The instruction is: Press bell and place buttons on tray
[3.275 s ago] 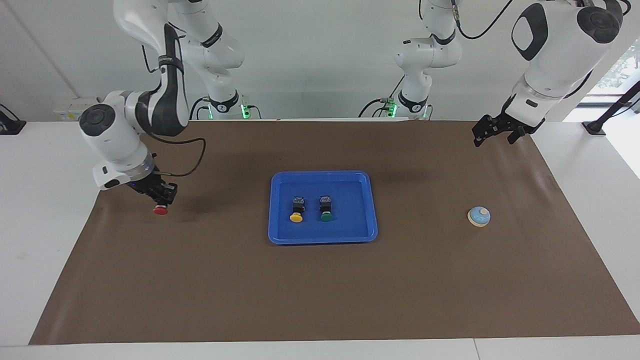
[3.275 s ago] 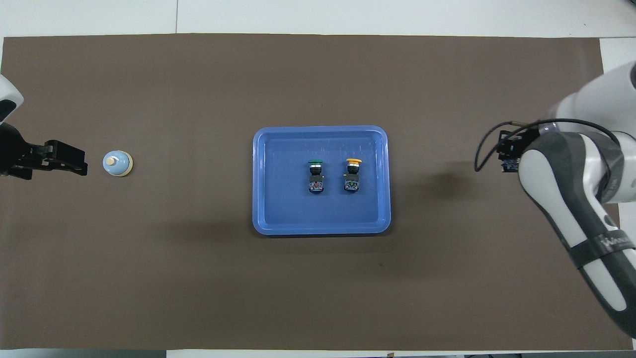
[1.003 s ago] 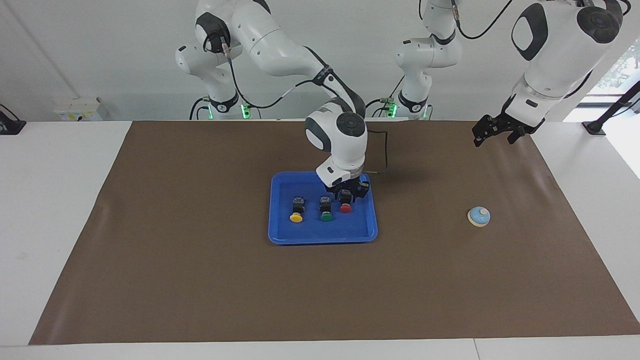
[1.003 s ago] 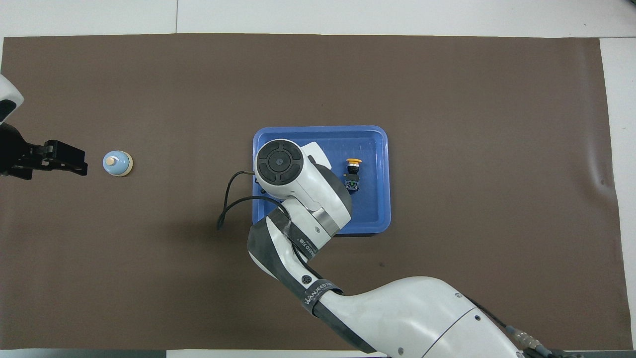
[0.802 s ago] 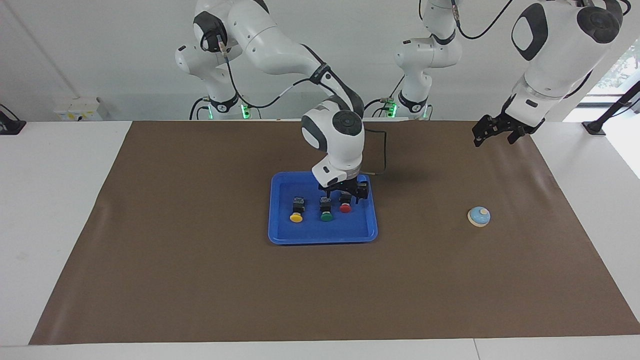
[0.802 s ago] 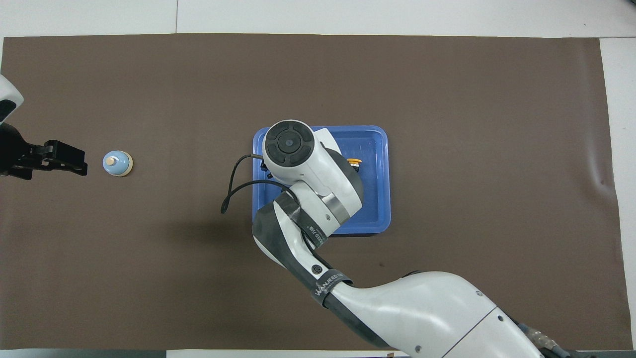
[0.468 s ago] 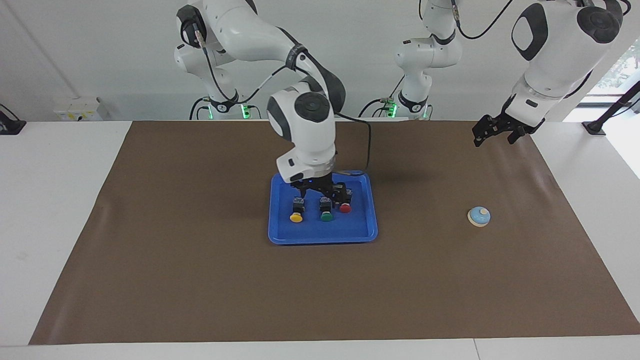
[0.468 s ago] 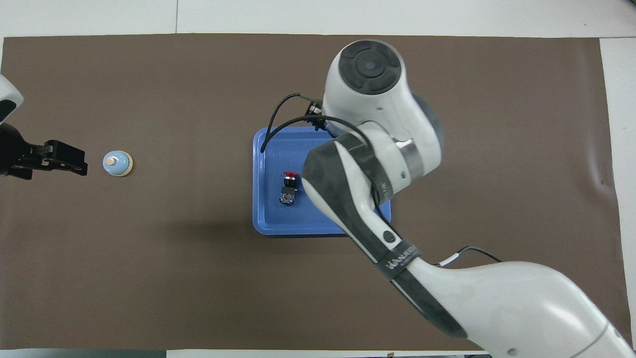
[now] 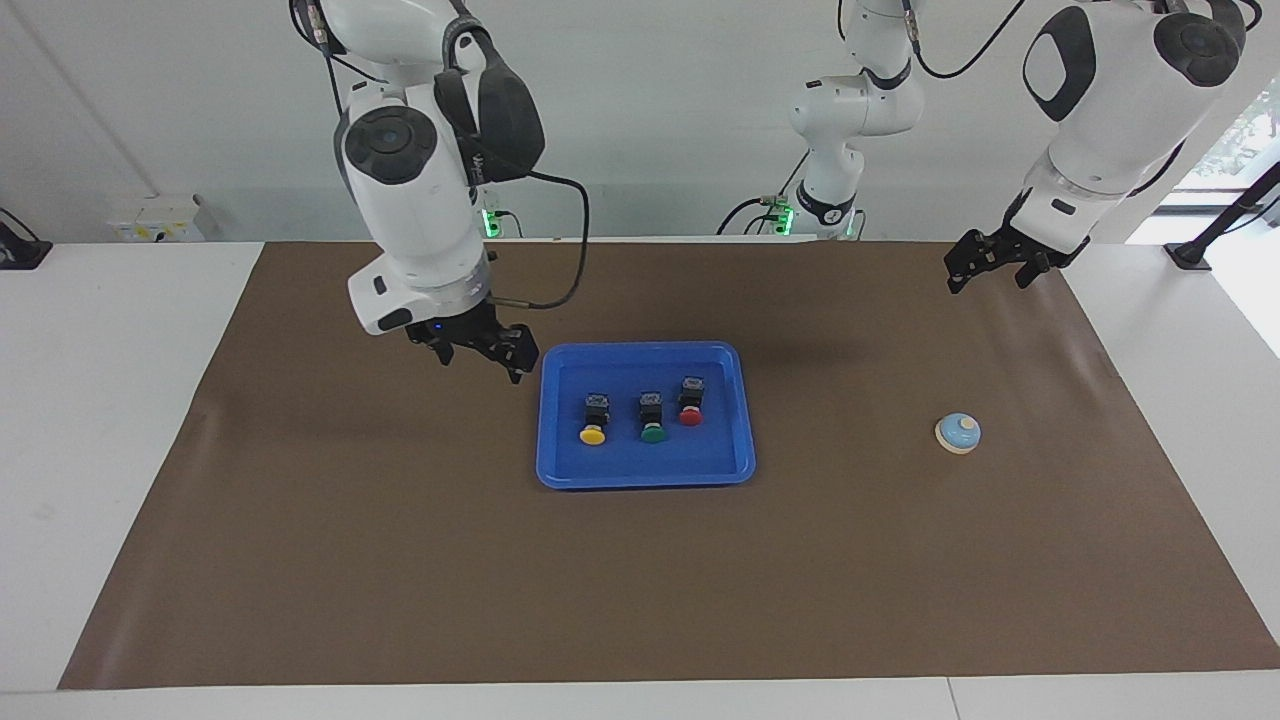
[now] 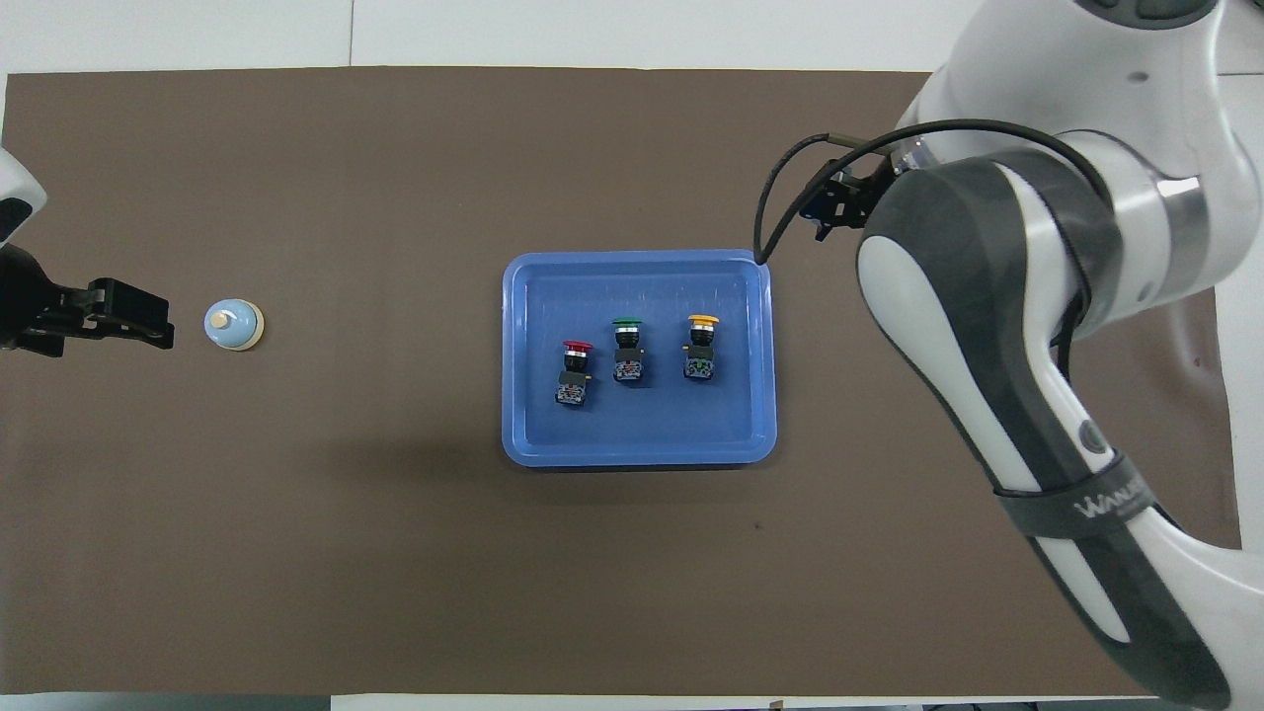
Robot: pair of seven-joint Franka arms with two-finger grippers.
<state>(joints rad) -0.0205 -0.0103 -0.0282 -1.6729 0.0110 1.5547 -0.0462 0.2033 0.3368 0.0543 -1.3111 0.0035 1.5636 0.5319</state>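
The blue tray (image 9: 645, 482) lies mid-table and also shows in the overhead view (image 10: 637, 259). All three buttons lie in it, side by side: yellow (image 9: 592, 418) (image 10: 701, 349), green (image 9: 652, 416) (image 10: 626, 351) and red (image 9: 690, 400) (image 10: 574, 373). The red one lies a little nearer to the robots than the other two. My right gripper (image 9: 482, 358) (image 10: 831, 209) is open and empty, raised over the mat beside the tray, toward the right arm's end. The light blue bell (image 9: 958, 432) (image 10: 234, 325) stands toward the left arm's end. My left gripper (image 9: 988, 278) (image 10: 158, 329) waits open, in the air over the mat beside the bell.
A brown mat (image 9: 640, 580) covers the white table. In the overhead view the right arm's forearm (image 10: 987, 326) hides part of the mat at its own end.
My right gripper carried the red button to the tray, let it go beside the green one, then rose and swung away toward the right arm's end. The left arm has not moved.
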